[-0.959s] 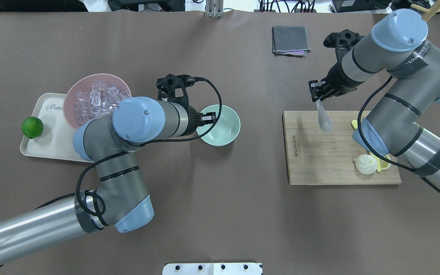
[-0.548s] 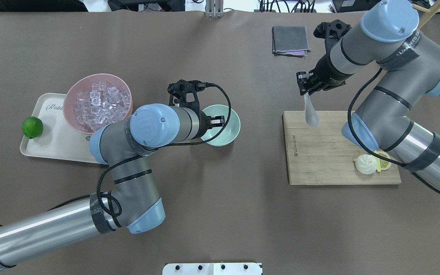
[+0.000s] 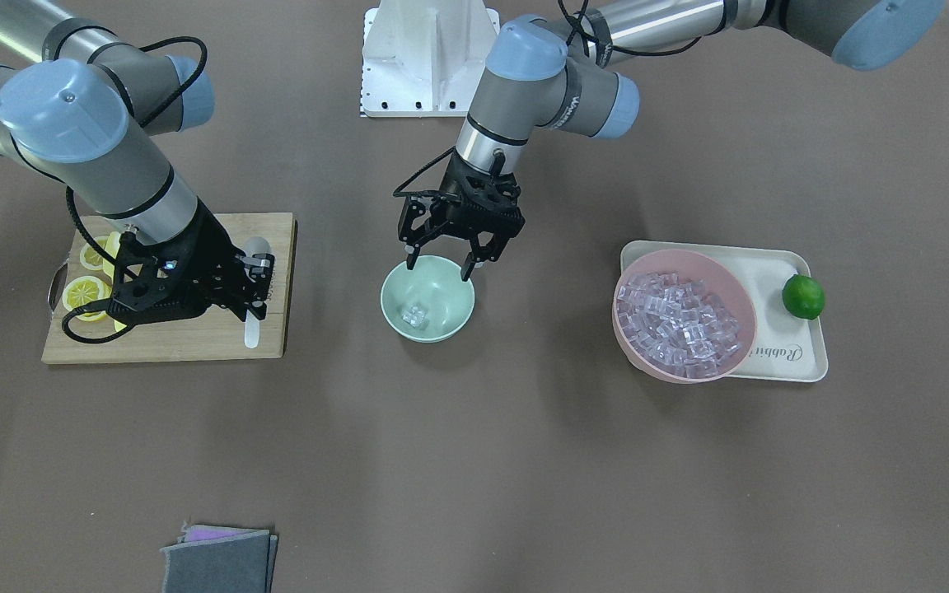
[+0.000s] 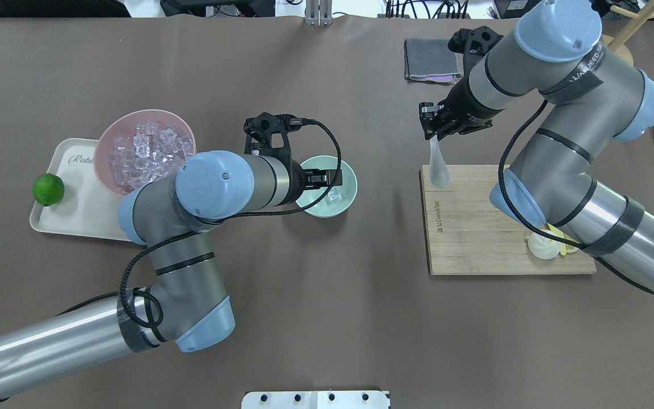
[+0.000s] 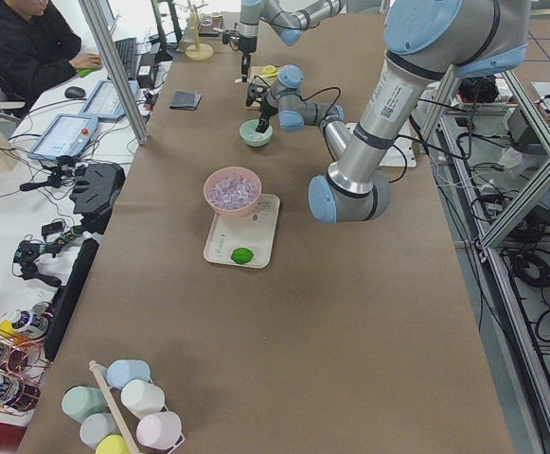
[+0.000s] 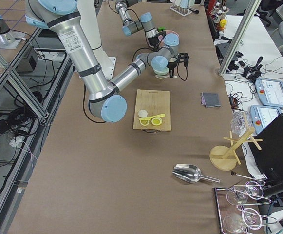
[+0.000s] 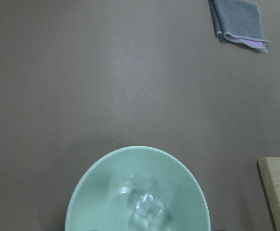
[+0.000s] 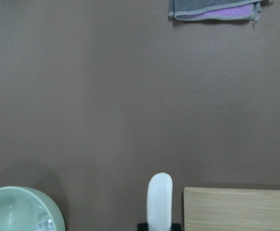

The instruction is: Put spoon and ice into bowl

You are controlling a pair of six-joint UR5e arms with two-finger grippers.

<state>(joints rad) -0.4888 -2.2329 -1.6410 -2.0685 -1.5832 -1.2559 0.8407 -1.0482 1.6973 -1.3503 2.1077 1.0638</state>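
Observation:
The mint-green bowl (image 4: 350, 183) stands mid-table with one clear ice cube (image 4: 335, 196) inside; the bowl (image 3: 386, 306) and cube (image 3: 415, 314) also show in the front view and the left wrist view (image 7: 147, 210). My left gripper (image 3: 440, 268) hangs open and empty just above the bowl's rim (image 4: 328, 178). My right gripper (image 4: 430, 134) is shut on the white spoon (image 4: 439, 170), holding it by the handle above the far left corner of the cutting board (image 4: 486, 250). The spoon's handle tip shows in the right wrist view (image 8: 159, 202).
A pink bowl (image 4: 105, 142) heaped with ice cubes (image 4: 148, 150) sits on a cream tray (image 4: 71, 213) with a lime (image 4: 47, 189). Lemon slices (image 3: 87, 292) lie on the board. A grey cloth (image 4: 430, 59) lies at the far side.
My left gripper opened over the mint bowl and an ice cube now lies inside it. My right arm carried the spoon leftward, toward the bowl.

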